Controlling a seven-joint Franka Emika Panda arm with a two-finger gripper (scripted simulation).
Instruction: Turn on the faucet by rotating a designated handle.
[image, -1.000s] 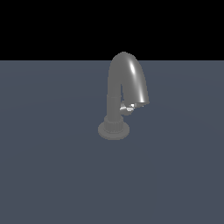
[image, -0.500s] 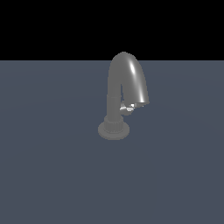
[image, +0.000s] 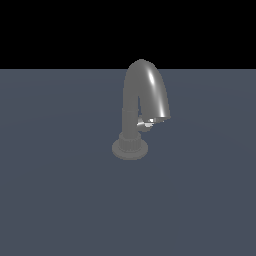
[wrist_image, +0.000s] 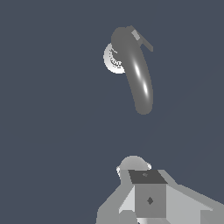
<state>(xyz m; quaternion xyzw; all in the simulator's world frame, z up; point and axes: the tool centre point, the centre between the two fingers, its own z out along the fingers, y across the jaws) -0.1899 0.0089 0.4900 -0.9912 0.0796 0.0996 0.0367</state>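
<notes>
**Well Clear of the Tap**

Overhead, my gripper shows only as grey housing cut by the frame edge; I cannot tell whether the fingers are apart or together. The exterior view misses my arm entirely. The faucet stands upright on the floor, well apart from me. Its handle juts sideways from the column, partly hidden under the spout.
</notes>
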